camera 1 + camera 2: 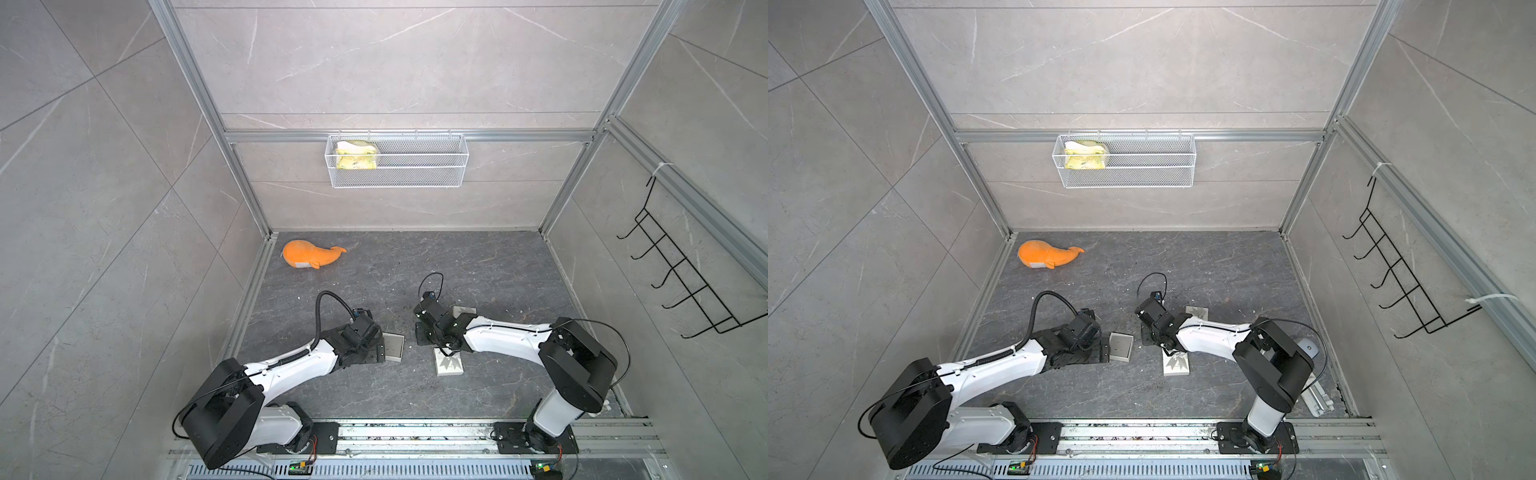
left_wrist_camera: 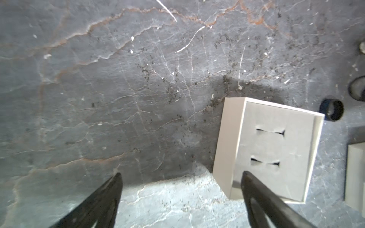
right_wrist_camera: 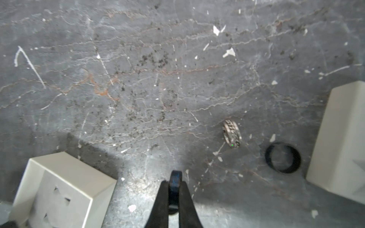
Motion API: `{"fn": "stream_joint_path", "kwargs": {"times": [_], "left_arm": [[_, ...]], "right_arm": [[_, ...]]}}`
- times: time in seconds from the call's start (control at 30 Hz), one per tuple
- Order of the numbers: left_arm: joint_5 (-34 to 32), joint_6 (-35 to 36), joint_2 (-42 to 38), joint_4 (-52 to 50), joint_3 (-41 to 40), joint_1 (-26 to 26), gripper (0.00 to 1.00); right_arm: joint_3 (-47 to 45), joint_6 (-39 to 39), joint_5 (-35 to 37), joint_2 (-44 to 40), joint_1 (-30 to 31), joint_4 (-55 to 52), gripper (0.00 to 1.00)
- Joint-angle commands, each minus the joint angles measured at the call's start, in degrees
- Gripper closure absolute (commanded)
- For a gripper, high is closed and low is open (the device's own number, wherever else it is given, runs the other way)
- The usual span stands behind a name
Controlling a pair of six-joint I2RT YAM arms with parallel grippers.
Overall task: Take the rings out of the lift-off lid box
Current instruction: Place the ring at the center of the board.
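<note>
Right pincer (image 3: 175, 182): clamped shut on the edge of a black ring (image 3: 175, 175), holding it clear of the box base (image 3: 59, 185), probably to set it down outside.
Left pincer (image 2: 181, 173): spread wide and empty, one finger over the base's corner, likely placed to steady it.
Other rings: a flat black ring (image 3: 283, 158) and a silver chain-pattern ring (image 3: 232, 134) lie on the bench (image 3: 138, 79), near the lid (image 3: 343, 138).
Foam insert (image 2: 272, 146): both slits are empty.
Writing: none readable.

Grey marble-look tile walls (image 1: 395, 62) on three sides, pale veins. Aluminium frame (image 1: 407, 136) at corners and across back. White mesh basket (image 1: 424, 176) hung on back rail, yellow sponge (image 1: 357, 160) inside at one end. Black wire hook rack (image 1: 688, 266) on right wall. Dark veined stone surface (image 1: 415, 257), scattered dark crumbs, white flecks. Soft even light.
</note>
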Motion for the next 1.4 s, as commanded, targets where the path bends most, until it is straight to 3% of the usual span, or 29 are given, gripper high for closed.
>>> {"fn": "stream_joint_path", "kwargs": {"times": [0.0,0.13,0.4,0.53,0.83,1.37], "left_arm": [[-1.49,1.29,-2.5,-3.63,1.37,0.2,0.01],[-1.11,0.77,-5.62,-3.78,1.65,0.17,0.0],[-2.12,-0.56,-9.86,-6.57,2.44,0.15,0.0],[-2.11,-1.9,-12.93,-8.32,2.7,0.2,0.0],[-6.61,-3.2,-15.65,-10.72,3.17,0.37,0.0],[-9.73,-2.95,-16.92,-9.19,1.75,0.72,0.0]], "right_arm": [[1.98,-0.72,-1.6,1.14,-0.48,-3.34,0.96],[3.63,-1.38,-1.52,2.08,-0.8,-5.32,0.87],[5.86,-2.22,-2.44,2.77,-1.08,-8.01,0.57],[5.95,-2.85,0.3,-1.19,-1.16,-9.53,0.44],[5.49,-1.25,7.98,-9.99,-2.6,-19.24,0.01],[7.25,-3.97,3.75,-5.35,-10.22,-24.18,0.01]]}}
